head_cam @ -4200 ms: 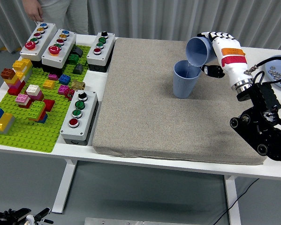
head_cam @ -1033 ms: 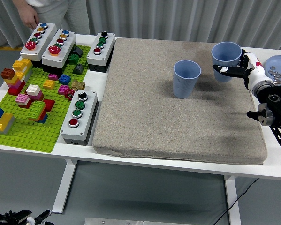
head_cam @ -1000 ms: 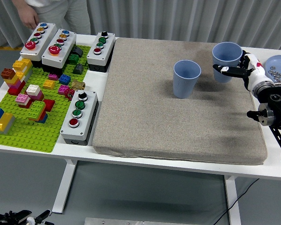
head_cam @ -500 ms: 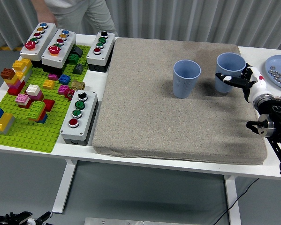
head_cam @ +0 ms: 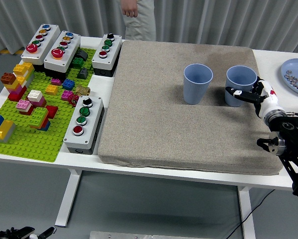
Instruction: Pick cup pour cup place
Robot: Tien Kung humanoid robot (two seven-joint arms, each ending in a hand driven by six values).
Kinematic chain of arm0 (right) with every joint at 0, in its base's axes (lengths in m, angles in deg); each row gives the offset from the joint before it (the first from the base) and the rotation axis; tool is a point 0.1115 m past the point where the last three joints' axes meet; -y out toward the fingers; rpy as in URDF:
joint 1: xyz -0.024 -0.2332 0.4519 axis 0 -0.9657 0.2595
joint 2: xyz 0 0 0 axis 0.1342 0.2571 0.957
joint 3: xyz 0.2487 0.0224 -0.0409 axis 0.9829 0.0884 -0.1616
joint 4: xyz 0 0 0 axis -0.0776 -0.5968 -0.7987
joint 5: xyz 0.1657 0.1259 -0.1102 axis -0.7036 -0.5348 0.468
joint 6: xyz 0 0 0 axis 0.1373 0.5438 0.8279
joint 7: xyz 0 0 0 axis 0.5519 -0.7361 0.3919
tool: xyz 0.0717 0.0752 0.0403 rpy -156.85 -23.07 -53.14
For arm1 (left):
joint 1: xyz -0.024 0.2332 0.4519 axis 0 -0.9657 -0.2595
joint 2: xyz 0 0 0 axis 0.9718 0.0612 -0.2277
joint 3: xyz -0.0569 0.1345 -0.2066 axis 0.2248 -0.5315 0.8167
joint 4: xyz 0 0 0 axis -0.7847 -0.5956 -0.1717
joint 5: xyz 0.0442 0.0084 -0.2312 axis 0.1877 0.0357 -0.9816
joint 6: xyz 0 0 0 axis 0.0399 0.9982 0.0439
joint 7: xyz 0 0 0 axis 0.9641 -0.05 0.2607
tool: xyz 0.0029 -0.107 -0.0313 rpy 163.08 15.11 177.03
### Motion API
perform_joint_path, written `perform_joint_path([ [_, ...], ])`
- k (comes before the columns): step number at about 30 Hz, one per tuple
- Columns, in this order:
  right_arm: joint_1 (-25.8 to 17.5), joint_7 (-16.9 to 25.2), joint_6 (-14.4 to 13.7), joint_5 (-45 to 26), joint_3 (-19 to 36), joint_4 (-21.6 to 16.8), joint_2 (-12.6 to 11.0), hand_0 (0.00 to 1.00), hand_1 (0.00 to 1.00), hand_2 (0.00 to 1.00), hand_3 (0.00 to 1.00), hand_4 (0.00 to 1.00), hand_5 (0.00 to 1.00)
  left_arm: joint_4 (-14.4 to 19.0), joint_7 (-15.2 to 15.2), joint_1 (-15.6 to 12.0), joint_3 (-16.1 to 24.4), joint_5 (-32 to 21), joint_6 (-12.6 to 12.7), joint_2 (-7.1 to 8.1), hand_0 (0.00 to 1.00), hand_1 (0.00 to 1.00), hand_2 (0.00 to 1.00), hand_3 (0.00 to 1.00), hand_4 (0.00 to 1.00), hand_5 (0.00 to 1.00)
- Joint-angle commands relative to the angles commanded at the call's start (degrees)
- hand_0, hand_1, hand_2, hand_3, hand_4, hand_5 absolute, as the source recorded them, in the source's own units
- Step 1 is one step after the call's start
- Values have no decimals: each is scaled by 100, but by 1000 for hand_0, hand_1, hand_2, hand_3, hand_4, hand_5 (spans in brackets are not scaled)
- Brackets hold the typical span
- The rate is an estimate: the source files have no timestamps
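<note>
Two light blue cups stand upright on the grey mat (head_cam: 153, 124). The left cup (head_cam: 197, 83) stands free near the mat's middle right. The right cup (head_cam: 241, 82) stands near the mat's right edge. My right hand (head_cam: 244, 93) comes in from the right, and its fingers (head_cam: 237, 92) lie across the lower front of the right cup, still closed around it. My left hand is at the bottom left edge of view.
A blue plate (head_cam: 295, 74) with small items lies at the far right. Button boxes (head_cam: 85, 122) and a green baseplate (head_cam: 29, 134) with bricks fill the table's left. A person (head_cam: 137, 17) stands at the far edge, top centre.
My right hand has untilted the right cup, carried it right and lowered it onto the mat beside the left cup. The person has walked from top left to top centre.
</note>
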Motion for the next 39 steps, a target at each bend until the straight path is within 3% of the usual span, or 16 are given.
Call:
perform_joint_path([
  [2,1,4,31,20,9,-9,-8,840,718,593,617,715,10,0,3,0,-8,-7,-2,1,772,764,819,684,509,998],
  [3,1,4,35,22,11,-10,-9,892,782,708,797,732,18,0,3,1,-9,-8,-2,1,772,764,818,684,509,998],
  [8,19,-50,255,245,58,-15,-37,892,782,708,797,732,18,0,5,8,5,-11,3,0,772,764,818,684,509,998],
  [9,21,-57,263,258,61,-14,-39,935,860,892,908,854,113,0,4,9,7,-9,4,-1,772,764,818,684,509,998],
  [14,29,-153,373,356,89,8,-52,935,860,892,908,854,113,0,2,17,17,0,3,-1,772,764,818,684,509,998],
  [15,27,-166,399,376,90,11,-52,942,881,942,928,859,118,0,3,17,16,-3,4,-2,772,764,818,684,508,998],
  [20,27,-204,459,397,102,8,-47,942,881,942,928,859,118,0,1,16,24,14,2,-3,772,764,818,684,508,998],
  [21,27,-198,471,400,103,8,-48,945,896,984,944,857,123,0,1,15,23,11,3,-2,772,764,818,684,508,998],
  [39,-47,-365,689,674,165,-137,-204,956,917,998,977,893,146,0,5,6,57,27,4,1,773,764,817,683,508,998],
])
